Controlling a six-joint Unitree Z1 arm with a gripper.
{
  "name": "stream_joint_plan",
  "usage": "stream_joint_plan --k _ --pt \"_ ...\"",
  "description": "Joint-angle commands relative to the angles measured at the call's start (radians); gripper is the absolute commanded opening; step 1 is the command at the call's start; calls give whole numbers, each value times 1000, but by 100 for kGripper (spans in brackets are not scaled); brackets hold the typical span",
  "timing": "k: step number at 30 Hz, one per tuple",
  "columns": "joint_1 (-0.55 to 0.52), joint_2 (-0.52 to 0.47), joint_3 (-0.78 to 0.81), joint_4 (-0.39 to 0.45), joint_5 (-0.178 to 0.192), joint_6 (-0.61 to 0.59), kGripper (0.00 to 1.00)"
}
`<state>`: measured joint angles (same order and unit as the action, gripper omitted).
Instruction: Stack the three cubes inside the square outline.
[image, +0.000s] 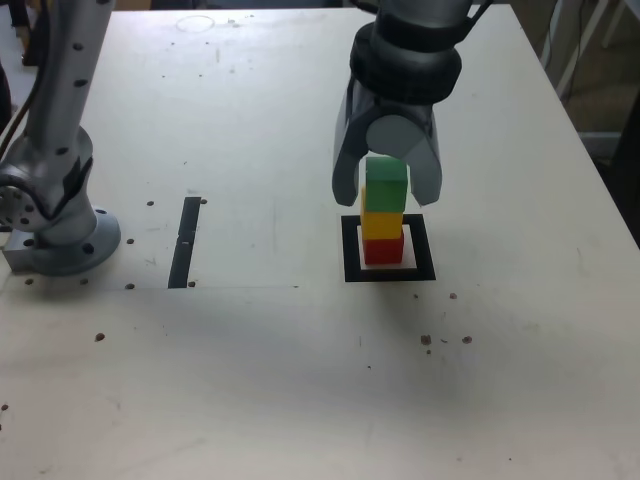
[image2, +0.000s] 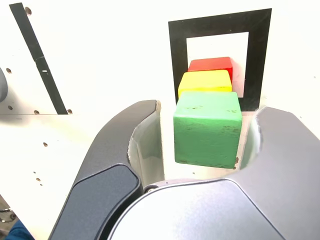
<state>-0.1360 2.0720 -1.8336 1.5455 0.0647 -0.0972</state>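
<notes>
Green, yellow and red are seen stacked in one column: the green cube (image: 385, 183) is set on the yellow cube (image: 383, 222), which is set on the red cube (image: 383, 248). The red cube rests on the pale inner area of the square outline (image: 350, 250), toward the side of the frame nearer the exterior view's left, as the wrist view also indicates. All three cubes are thus placed, and the stack is judged to be built inside the frame.

The gripper (image: 387, 178) is positioned around the green cube, with one finger on each side. In the wrist view, a gap is visible between the green cube (image2: 207, 127) and the inner pad of each finger, so the jaws are read as parted and the cube as let go, resting on the yellow cube (image2: 205, 82) by its own weight. The column looks roughly upright, though the green cube appears slightly offset from the yellow one.

What is left is judged to be only the withdrawal of the gripper: it should be lifted straight up so that neither finger brushes the top cube. A sideways nudge is the main risk, since the tower is narrow. The black strip (image: 185, 240) lies well apart, toward the exterior view's left, and is not involved.
</notes>
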Motion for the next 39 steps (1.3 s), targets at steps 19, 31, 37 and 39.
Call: stream_joint_plan --k 19,31,37,39 --pt "2 -360 137 65 -16 22 99" --pt "0 -658 610 -1 -47 24 99" --pt "-2 -732 823 -137 -55 24 99" --pt "-2 -740 877 -183 -55 24 99"
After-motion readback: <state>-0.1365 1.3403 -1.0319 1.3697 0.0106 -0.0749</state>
